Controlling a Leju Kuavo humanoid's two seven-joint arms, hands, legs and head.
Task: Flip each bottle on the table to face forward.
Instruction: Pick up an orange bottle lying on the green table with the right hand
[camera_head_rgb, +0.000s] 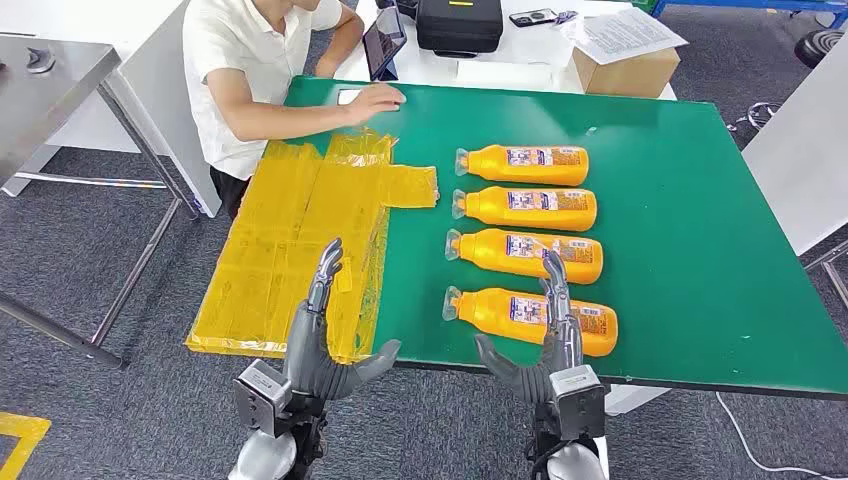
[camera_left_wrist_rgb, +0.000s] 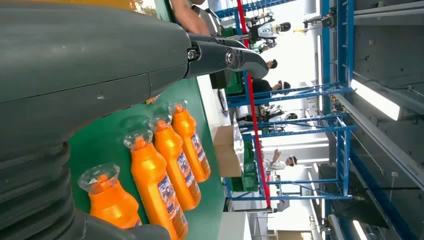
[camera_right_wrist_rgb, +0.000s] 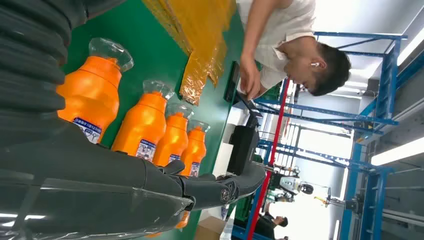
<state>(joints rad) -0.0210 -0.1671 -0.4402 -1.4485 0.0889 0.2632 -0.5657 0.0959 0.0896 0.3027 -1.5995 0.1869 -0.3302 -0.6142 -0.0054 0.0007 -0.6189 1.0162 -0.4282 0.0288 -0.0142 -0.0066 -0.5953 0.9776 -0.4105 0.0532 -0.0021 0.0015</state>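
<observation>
Hovering open-fingered at the frame's lower edge.
Both the left hand (camera_head_rgb: 318, 335) and right hand (camera_head_rgb: 548, 345) hold nothing; the nearest bottle (camera_head_rgb: 530, 318) lies under the right, likely the first to turn.

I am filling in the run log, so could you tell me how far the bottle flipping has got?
Nothing looks flipped yet: four orange bottles lie side by side on the green table, all label up. Nothing is in hand; the left hand and right hand are open at the near edge. All four remain.
</observation>
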